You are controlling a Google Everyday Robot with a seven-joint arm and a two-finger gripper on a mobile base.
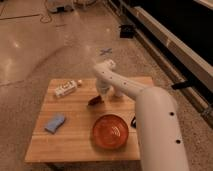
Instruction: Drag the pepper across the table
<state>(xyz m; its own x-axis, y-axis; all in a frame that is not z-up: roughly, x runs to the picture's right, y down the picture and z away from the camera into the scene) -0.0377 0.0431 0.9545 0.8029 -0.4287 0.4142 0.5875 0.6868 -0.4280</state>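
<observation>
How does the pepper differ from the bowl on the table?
The pepper is small, the bowl far larger. The pepper is dark red-brown and oblong, the bowl orange-red and round. The pepper lies mid-table right at the hand; the bowl sits apart, nearer the camera. Both rest on the table.

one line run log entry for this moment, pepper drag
gripper: low, beside pepper, mid table | pepper: on table, far side of orange bowl | contact: cannot tell
</observation>
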